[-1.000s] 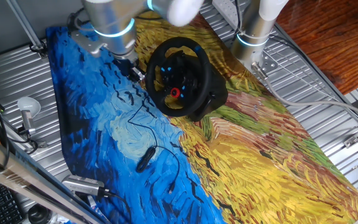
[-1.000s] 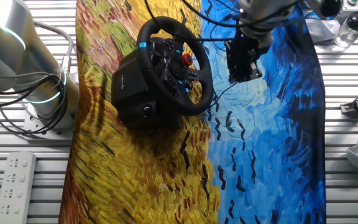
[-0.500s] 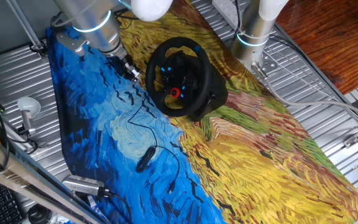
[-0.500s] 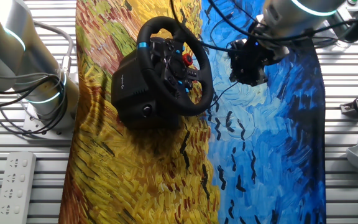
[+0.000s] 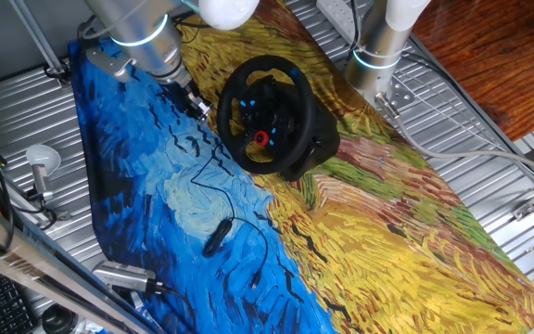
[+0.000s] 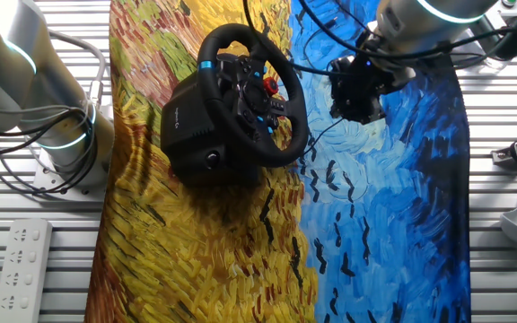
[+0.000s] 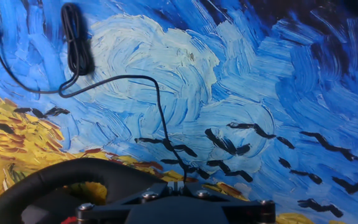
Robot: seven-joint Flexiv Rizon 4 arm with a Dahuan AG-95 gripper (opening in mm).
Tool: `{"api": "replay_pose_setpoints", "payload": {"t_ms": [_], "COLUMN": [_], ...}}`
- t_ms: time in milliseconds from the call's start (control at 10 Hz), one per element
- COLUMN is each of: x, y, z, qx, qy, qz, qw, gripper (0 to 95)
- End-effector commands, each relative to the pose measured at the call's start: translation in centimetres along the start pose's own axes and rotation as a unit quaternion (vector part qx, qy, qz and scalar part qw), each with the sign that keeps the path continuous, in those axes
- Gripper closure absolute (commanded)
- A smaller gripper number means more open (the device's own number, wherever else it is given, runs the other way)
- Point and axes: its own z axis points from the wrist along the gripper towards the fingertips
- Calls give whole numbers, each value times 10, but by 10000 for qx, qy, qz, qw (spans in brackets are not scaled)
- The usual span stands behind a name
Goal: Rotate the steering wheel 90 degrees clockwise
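1 wheel, gripper off to its side

Steering wheel sits upright on its black base on the painted cloth, at the yellow-blue boundary. Gripper hangs over the blue part, just beside the rim, not touching. Finger spread: closed. Thin black cable crosses the cloth in hand view.

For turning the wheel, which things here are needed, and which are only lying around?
Needed:
- steering wheel
- gripper, beside the wheel, not touching it

Only lying around:
- thin black cable, partly bundled up
- painted cloth under everything
- power strip beside the cloth
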Motion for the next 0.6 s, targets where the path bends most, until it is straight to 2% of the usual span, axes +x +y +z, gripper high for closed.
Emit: {"api": "replay_pose_setpoints", "payload": {"t_ms": [100,600], "x": [-1,-1], "y": [0,0], "z": [0,0], "qx": [-6,-2], "qy": [19,-11], "qz": [40,286], "qw": [10000,9996], "gripper": [950,950]}}
